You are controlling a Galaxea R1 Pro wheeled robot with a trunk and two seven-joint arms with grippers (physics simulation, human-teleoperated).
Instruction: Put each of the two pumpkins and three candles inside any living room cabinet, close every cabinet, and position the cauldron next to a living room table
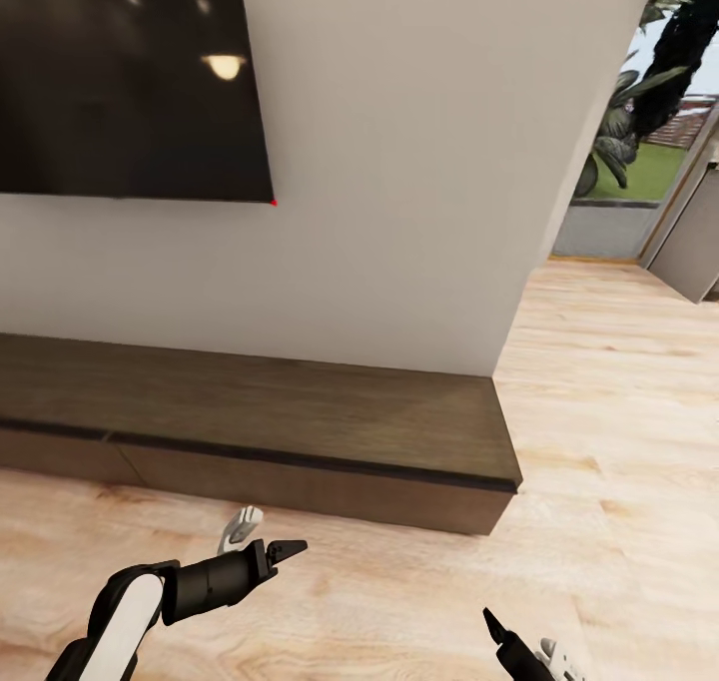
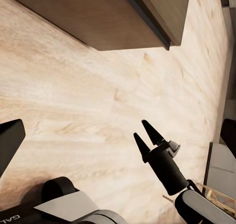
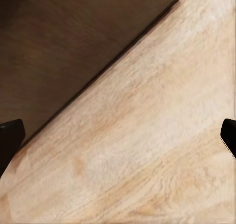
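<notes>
The long, low dark-brown cabinet (image 1: 300, 416) runs along the white wall, its drawer fronts flush and shut. My left gripper (image 1: 272, 531) hovers open over the wooden floor just in front of it, holding nothing. My right gripper (image 1: 519, 633) is low at the right, off the cabinet's right end, also open and empty. The left wrist view has the cabinet's corner (image 2: 98, 17) and the right gripper (image 2: 143, 135) over the floor. In the right wrist view the cabinet (image 3: 59, 51) lies beyond the spread fingertips. The pumpkins, candles, cauldron and table are out of view.
A large black TV screen (image 1: 130, 82) hangs on the wall above the cabinet. Light wooden floor (image 1: 619, 411) stretches to the right of the cabinet toward a glass opening with plants (image 1: 639, 102) and a grey panel (image 1: 699, 232).
</notes>
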